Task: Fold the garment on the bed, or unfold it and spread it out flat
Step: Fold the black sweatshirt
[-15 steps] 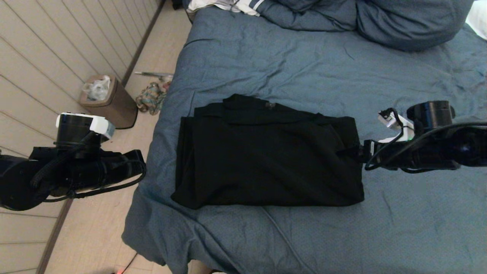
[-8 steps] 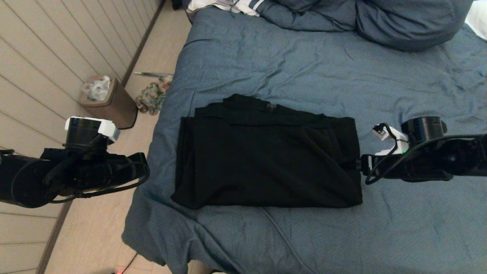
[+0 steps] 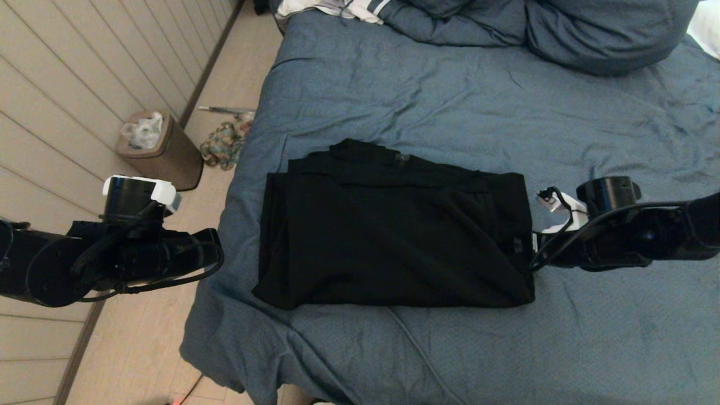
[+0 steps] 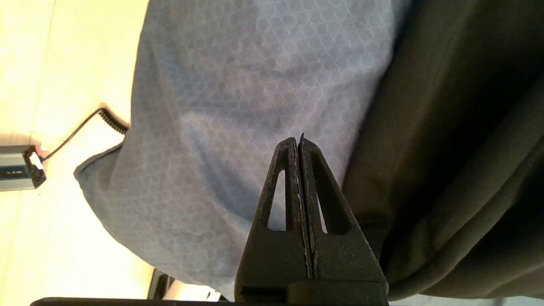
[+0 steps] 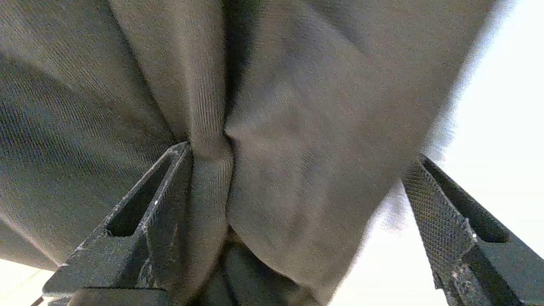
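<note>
The black garment [image 3: 394, 230] lies folded into a rough rectangle on the near half of the blue bed [image 3: 450, 101]. At the garment's right edge my right gripper [image 3: 529, 246] is open. In the right wrist view the gripper [image 5: 301, 153] has its fingers spread wide around a bunched fold of the garment [image 5: 297, 85], and one finger [image 5: 140, 212] touches the cloth. My left gripper [image 3: 216, 254] hovers over the bed's left side, a little short of the garment's left edge. In the left wrist view the gripper [image 4: 298, 142] is shut and empty above the bed [image 4: 255, 63], with the garment [image 4: 446, 127] beside it.
A brown bin [image 3: 160, 149] and a multicoloured rag [image 3: 222, 146] are on the floor left of the bed. Blue pillows [image 3: 607, 34] and a white striped cloth [image 3: 337, 8] lie at the far end. A coiled cable [image 4: 106, 119] runs along the floor.
My right arm has come nearer and leftward, bringing its open fingers onto the garment's right edge. The left arm has shifted slightly nearer and toward the bed. The garment lies as before.
</note>
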Controlling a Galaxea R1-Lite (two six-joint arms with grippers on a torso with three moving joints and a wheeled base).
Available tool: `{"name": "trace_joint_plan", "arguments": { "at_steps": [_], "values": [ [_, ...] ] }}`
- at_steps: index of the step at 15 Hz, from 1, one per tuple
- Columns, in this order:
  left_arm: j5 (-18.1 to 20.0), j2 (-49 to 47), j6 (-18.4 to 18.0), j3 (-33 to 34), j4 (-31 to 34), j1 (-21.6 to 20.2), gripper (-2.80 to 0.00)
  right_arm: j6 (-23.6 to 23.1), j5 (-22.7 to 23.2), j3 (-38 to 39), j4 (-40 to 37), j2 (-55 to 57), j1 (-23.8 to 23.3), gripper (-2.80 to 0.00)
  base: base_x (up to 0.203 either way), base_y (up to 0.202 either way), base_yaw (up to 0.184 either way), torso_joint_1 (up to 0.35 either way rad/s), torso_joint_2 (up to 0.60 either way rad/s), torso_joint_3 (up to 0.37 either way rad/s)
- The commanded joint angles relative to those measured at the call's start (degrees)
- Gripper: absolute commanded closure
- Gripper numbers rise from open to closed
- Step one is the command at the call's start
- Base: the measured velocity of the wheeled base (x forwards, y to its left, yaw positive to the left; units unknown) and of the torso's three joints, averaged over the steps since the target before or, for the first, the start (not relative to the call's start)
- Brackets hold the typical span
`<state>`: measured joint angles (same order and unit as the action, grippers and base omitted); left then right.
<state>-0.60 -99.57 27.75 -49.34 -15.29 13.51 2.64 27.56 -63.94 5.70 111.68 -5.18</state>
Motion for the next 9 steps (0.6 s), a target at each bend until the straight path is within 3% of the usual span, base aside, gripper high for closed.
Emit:
{"name": "trace_joint_plan", "arguments": {
  "at_steps": [1, 3, 4, 9],
  "values": [
    [-0.02, -0.19, 0.49, -0.05, -0.09, 0.07, 0.00, 1.60, 0.24, -2.11, 0.10, 1.18, 1.82, -2.80, 0.000, 0.000, 0.000, 0.000, 0.00, 0.000],
    [0.04, -0.54, 0.55, 0.03, -0.09, 0.12, 0.00, 3.88, 0.00, -4.15, 0.10, 3.11, 3.45, -2.80, 0.000, 0.000, 0.000, 0.000, 0.00, 0.000],
    [0.07, -0.54, 0.55, 0.03, -0.09, 0.12, 0.00, 4.11, -0.24, -4.23, 0.29, 3.52, 4.00, 0.00, 0.000, 0.000, 0.000, 0.000, 0.00, 0.000],
    [1.17, -0.48, 0.99, 0.07, -0.09, 0.38, 0.00, 4.13, -0.85, -1.72, 3.89, 3.09, 4.49, 0.00, 0.000, 0.000, 0.000, 0.000, 0.00, 0.000]
  ]
}}
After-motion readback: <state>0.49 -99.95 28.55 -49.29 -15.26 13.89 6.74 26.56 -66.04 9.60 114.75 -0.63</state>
